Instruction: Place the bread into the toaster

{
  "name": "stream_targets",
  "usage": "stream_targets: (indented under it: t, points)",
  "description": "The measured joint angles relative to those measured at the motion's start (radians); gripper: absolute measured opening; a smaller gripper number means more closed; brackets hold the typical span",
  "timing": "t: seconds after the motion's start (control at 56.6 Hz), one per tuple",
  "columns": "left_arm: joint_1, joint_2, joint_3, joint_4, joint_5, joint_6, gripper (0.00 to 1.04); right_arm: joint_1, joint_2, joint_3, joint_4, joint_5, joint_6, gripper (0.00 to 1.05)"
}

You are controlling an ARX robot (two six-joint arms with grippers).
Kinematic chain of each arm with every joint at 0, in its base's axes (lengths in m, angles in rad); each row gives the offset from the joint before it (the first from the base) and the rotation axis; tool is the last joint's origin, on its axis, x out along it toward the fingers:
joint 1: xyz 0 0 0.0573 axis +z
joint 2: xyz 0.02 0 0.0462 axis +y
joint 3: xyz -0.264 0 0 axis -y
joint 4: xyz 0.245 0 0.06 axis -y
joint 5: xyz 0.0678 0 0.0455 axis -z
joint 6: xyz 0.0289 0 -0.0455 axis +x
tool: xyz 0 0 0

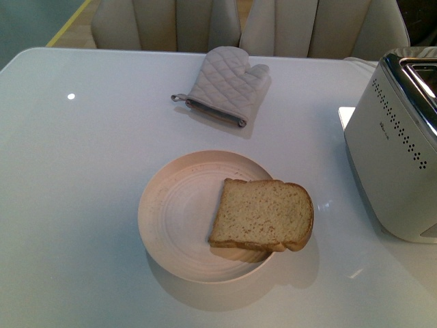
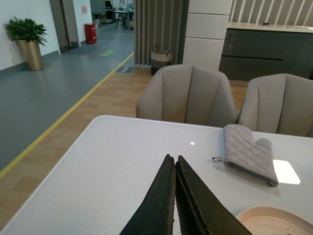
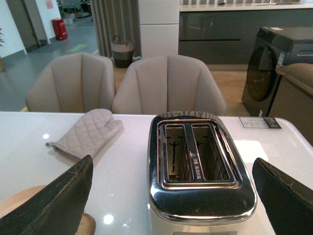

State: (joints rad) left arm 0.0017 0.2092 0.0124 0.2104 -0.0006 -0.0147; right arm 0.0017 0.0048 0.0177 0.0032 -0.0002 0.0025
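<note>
The bread, a tan slice with a brown crust, lies flat on the right side of a pale pink plate, overhanging its rim. The white toaster with a chrome top stands at the table's right edge. Neither gripper shows in the front view. In the left wrist view my left gripper is shut and empty above the table, left of the plate. In the right wrist view my right gripper is open wide, with the toaster and its two empty slots between the fingers. A bit of the bread shows by one finger.
A quilted grey oven mitt lies at the back of the table, beyond the plate; it also shows in the left wrist view and the right wrist view. Beige chairs stand behind the table's far edge.
</note>
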Motion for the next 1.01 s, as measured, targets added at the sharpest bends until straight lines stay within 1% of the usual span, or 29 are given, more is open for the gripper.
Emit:
stream_targets:
  t: [0.141,0.212,0.247,0.477,0.548,0.565,0.707,0.724,0.777,0.795,0.883,0.901,0.954,0.989,1.007]
  points:
    - [0.0,-0.033,0.0,-0.034,0.0,0.0,0.03,0.0,0.0,0.0,0.0,0.0,0.0,0.96]
    - [0.0,-0.137,0.0,-0.172,0.0,0.0,0.03,0.0,0.0,0.0,0.0,0.0,0.0,0.96]
    - [0.0,-0.177,0.0,-0.199,0.0,0.0,0.03,0.0,0.0,0.0,0.0,0.0,0.0,0.96]
    - [0.0,-0.203,0.0,-0.209,0.0,0.0,0.03,0.0,0.0,0.0,0.0,0.0,0.0,0.96]
    - [0.0,-0.203,0.0,-0.209,0.0,0.0,0.16,0.0,0.0,0.0,0.0,0.0,0.0,0.96]
    - [0.0,-0.203,0.0,-0.209,0.0,0.0,0.18,0.0,0.0,0.0,0.0,0.0,0.0,0.96]
    - [0.0,-0.203,0.0,-0.209,0.0,0.0,0.44,0.0,0.0,0.0,0.0,0.0,0.0,0.96]
    - [0.0,-0.203,0.0,-0.209,0.0,0.001,0.46,0.0,0.0,0.0,0.0,0.0,0.0,0.96]
    - [0.0,-0.203,0.0,-0.209,0.0,0.001,0.57,0.0,0.0,0.0,0.0,0.0,0.0,0.96]
    - [0.0,-0.203,0.0,-0.209,0.0,0.001,0.58,0.0,0.0,0.0,0.0,0.0,0.0,0.96]
    - [0.0,-0.203,0.0,-0.209,0.0,0.0,0.76,0.0,0.0,0.0,0.0,0.0,0.0,0.96]
    - [0.0,-0.203,0.0,-0.209,0.0,0.001,0.78,0.0,0.0,0.0,0.0,0.0,0.0,0.96]
    - [0.0,-0.203,0.0,-0.209,0.0,0.001,0.88,0.0,0.0,0.0,0.0,0.0,0.0,0.96]
    - [0.0,-0.203,0.0,-0.209,0.0,0.001,0.97,0.0,0.0,0.0,0.0,0.0,0.0,0.96]
    - [0.0,-0.203,0.0,-0.209,0.0,0.002,0.99,0.0,0.0,0.0,0.0,0.0,0.0,0.96]
